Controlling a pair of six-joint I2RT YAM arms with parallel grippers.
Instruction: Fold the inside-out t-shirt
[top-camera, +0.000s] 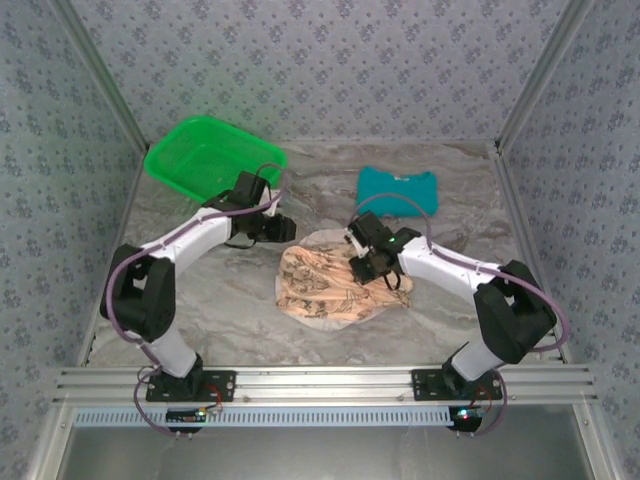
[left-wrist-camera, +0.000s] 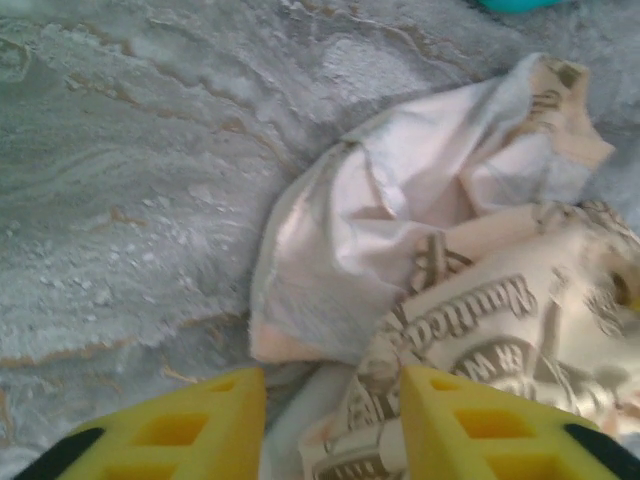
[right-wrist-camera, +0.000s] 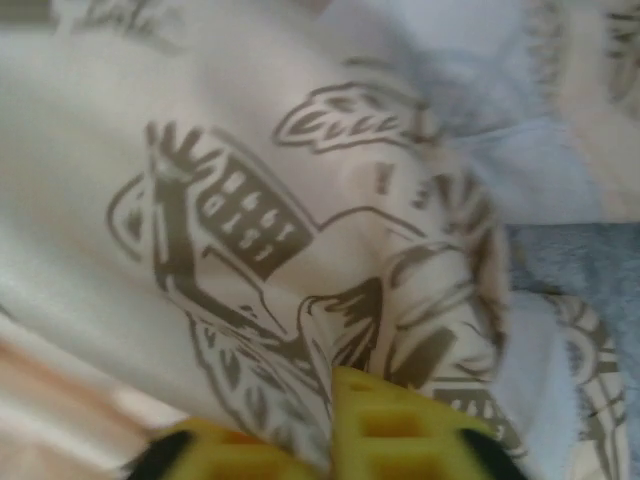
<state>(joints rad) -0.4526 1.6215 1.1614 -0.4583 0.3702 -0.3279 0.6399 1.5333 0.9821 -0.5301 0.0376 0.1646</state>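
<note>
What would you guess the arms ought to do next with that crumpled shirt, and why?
Probably lower the left gripper onto the pale edge of the t-shirt and pinch it: its jaws stand open, while the right gripper is shut on the bunched cloth.

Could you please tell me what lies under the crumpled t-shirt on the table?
The marbled table shows around the t-shirt; whatever lies beneath the heap is covered.

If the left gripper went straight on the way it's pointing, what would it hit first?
Most likely the t-shirt: its pale, crumpled cloth lies right ahead of the open left gripper, though depth is hard to judge.
</note>
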